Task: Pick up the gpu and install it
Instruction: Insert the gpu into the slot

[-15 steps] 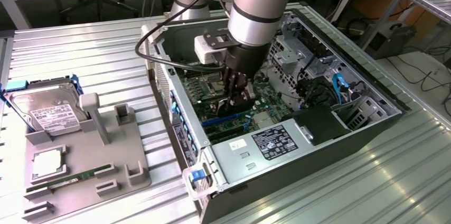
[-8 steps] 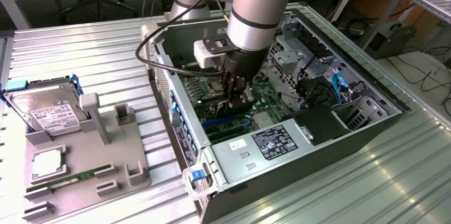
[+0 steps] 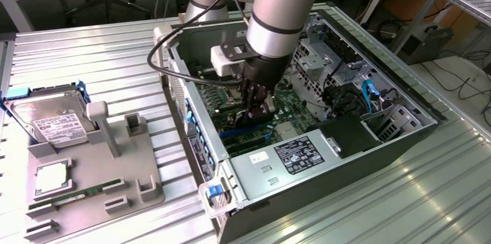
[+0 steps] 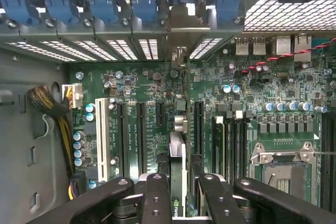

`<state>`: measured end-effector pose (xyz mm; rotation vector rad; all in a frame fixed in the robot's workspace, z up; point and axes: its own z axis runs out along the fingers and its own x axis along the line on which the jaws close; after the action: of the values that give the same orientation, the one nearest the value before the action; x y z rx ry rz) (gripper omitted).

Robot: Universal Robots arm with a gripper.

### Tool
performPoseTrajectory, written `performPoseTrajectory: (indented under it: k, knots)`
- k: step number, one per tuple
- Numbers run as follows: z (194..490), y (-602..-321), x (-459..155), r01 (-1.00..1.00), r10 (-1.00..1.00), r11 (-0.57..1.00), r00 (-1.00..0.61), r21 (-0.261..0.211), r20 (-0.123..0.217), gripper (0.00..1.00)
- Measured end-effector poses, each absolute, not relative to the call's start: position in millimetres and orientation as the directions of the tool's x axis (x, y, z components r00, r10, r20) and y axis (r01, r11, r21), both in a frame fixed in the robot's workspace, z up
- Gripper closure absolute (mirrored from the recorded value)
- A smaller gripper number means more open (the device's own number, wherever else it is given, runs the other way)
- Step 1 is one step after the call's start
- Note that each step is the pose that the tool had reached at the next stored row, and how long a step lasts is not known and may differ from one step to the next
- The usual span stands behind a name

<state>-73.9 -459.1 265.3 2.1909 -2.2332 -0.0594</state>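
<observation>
Gray holder tray (image 3: 146,166) is sitting at the exterior view's left on the ribbed metal table (image 3: 92,60), and I am seeing a hard drive (image 3: 48,118) with a white label standing in it, a green memory stick (image 3: 77,192) lying nearer the front; the print is too small for me to read. Right of that, the open computer case (image 3: 322,169) is lying on its side. My gripper (image 3: 256,110) is reaching down inside it over the green motherboard (image 4: 294,82), its jaws clamped on the graphics card (image 4: 178,182), which is standing edge-on between the black fingers (image 4: 156,198) just above the expansion slots (image 4: 140,135). A green logo is showing on the card's edge. A power supply (image 3: 295,155) with a black sticker is sitting further right.
</observation>
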Motion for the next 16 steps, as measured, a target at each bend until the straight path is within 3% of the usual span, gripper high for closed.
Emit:
performPoseTrajectory:
  k: [13, 16]
  knots:
    - [257.5, -459.1, -74.7, -0.999, -1.000, 0.019, -0.019, 0.036, -0.018, 0.74]
    - [259.0, -459.1, -74.7, -0.999, -1.000, 0.019, -0.019, 0.036, -0.018, 0.67]
